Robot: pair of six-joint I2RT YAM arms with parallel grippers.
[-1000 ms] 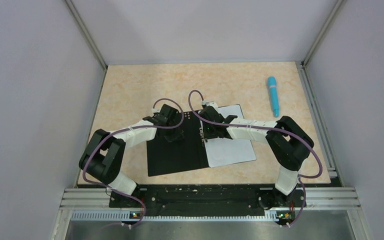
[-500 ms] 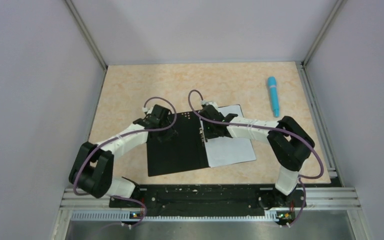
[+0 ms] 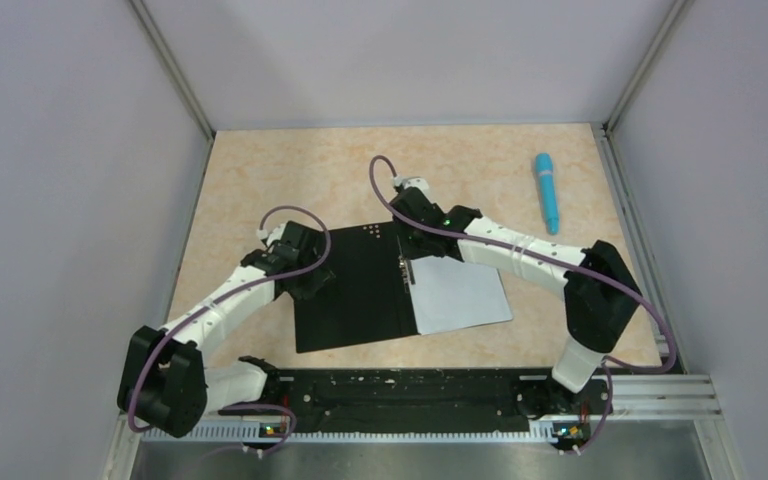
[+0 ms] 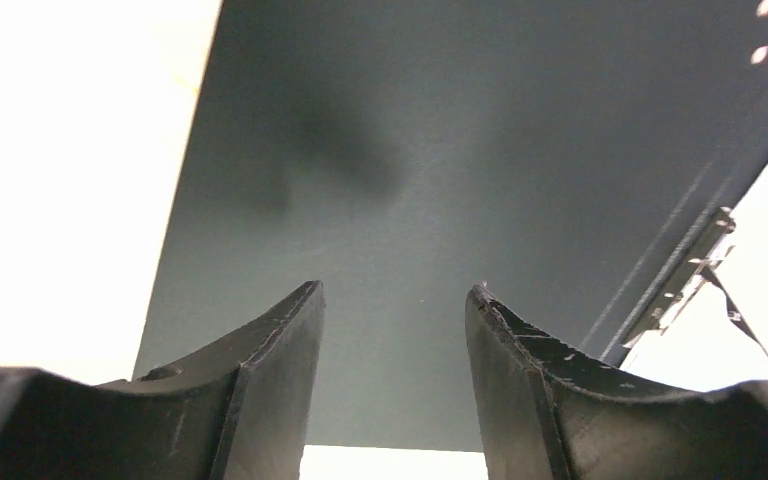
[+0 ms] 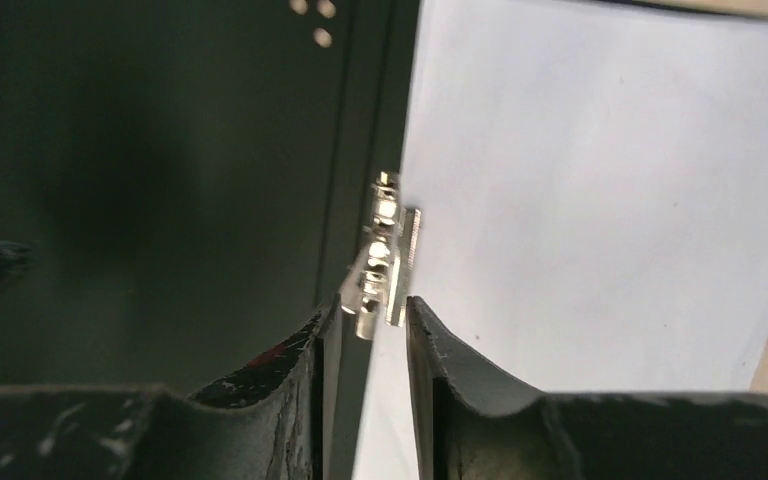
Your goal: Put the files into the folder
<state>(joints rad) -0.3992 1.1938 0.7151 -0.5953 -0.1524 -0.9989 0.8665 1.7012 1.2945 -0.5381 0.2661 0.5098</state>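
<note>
Both arms have shifted since a second ago. The left hand (image 4: 395, 295) has slid back toward the near left, from the middle of the folder (image 3: 350, 300) to its left edge. Its fingers have parted, with nothing between them and only black lining below.

Nearest the bases, the folder lies open and flat on the worktop (image 3: 260, 180), black side up. The white sheet (image 3: 465, 295) lies on its right half and covers nearly all of it. I judge the sheet light, limp and slick, likely to slide or curl if nudged, so it is best pressed flat or taken at a free edge. The left cover looks thin but stiffer. Its left edge, just under the left hand, seems the place to lift it for closing.

At the spine, the right hand (image 5: 367, 303) has moved slightly farther off. Its fingers stand narrowly apart high above the metal clip (image 5: 390, 260), squeezing nothing that I can see.

At the far right, well apart, a blue pen (image 3: 547, 192) lies out of the way.
</note>
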